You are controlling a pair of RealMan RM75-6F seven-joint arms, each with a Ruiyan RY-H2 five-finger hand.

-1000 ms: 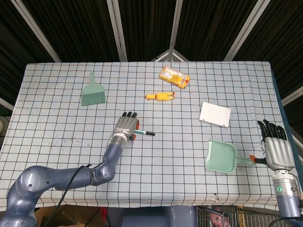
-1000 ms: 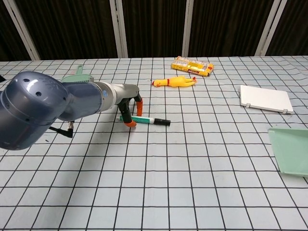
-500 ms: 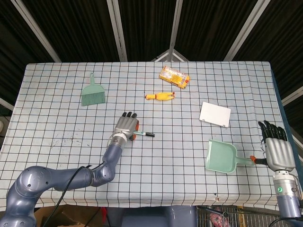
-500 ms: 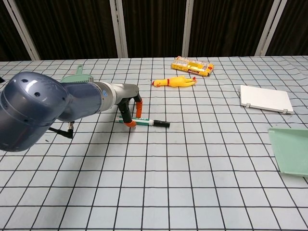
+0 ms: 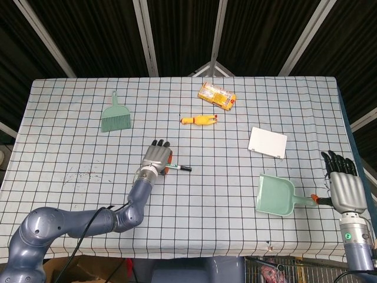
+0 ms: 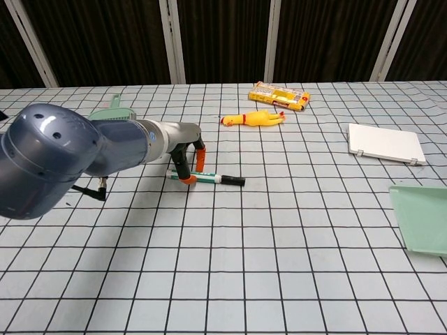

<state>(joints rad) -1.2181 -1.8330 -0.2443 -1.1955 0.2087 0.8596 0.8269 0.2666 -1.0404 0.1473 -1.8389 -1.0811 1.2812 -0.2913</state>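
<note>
Seen from the head view, the left hand [image 5: 158, 158] lies over one end of a marker [image 5: 179, 168] mid-table, fingers on it; the right hand [image 5: 345, 187], fingers apart, hovers beside a dustpan [image 5: 275, 195]. From the chest view, left fingertips [image 6: 187, 179] pinch the marker [image 6: 213, 179] against the tablecloth [image 6: 279, 230].
</note>
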